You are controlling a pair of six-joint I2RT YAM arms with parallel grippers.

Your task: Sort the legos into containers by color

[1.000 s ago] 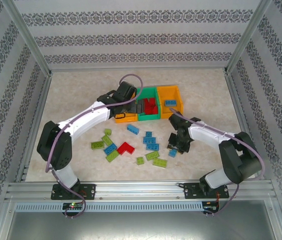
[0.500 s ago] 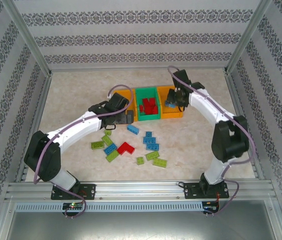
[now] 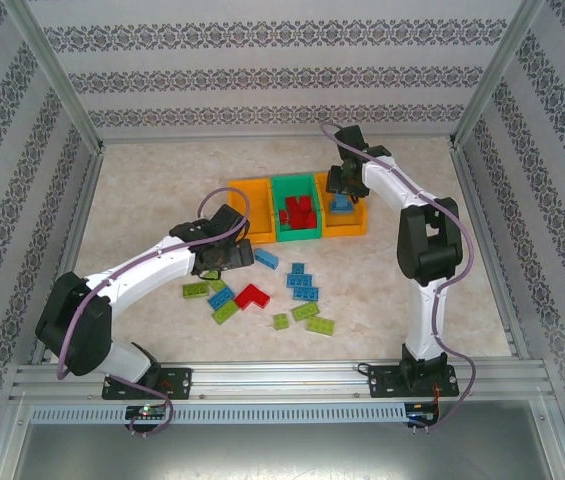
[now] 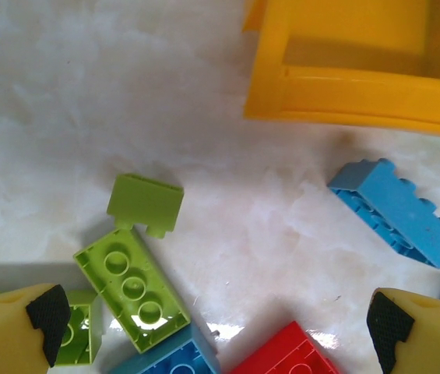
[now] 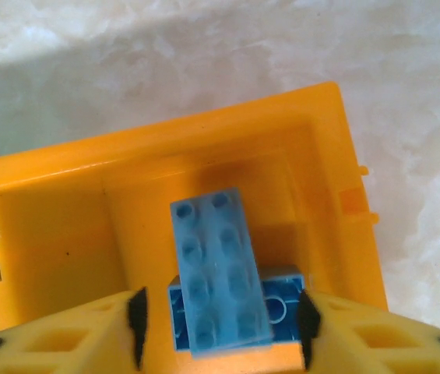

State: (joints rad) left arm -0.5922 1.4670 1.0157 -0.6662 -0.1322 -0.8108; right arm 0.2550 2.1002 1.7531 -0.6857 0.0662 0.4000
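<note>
Hanging over the right orange bin [image 5: 56, 234], the right gripper [image 5: 221, 312] has its jaws parted wider than the blue brick [image 5: 218, 265] that sits between them, with a strip of orange showing on each side of it. Neither pad touches that brick. Directly beneath it, toward the right-hand finger, a second blue brick [image 5: 283, 308] lies on the bin floor; whether the upper one rests on it or is in the air I cannot tell. From the overhead camera the same gripper [image 3: 342, 190] is above that bin, and red bricks [image 3: 297, 212] fill the green bin [image 3: 294, 179] beside it.

The left gripper [image 4: 216, 323] is spread wide and holds nothing, poised low over the table [image 4: 87, 93]. Between its fingers [image 4: 17, 327], toward the left one, lies a lime green brick [image 4: 130, 288], hollow underside up, touching a blue piece [image 4: 169, 360] and near a red brick [image 4: 286, 354] at the midline. Just ahead of the left finger sits a small lime piece [image 4: 146, 204]. Ahead of the right finger a long blue brick [image 4: 395, 212] lies tilted, and beyond it is the left orange bin [image 4: 344, 86]. Overhead, this gripper [image 3: 224, 255] is at the far-left edge of the loose legos [image 3: 297, 290].
</note>
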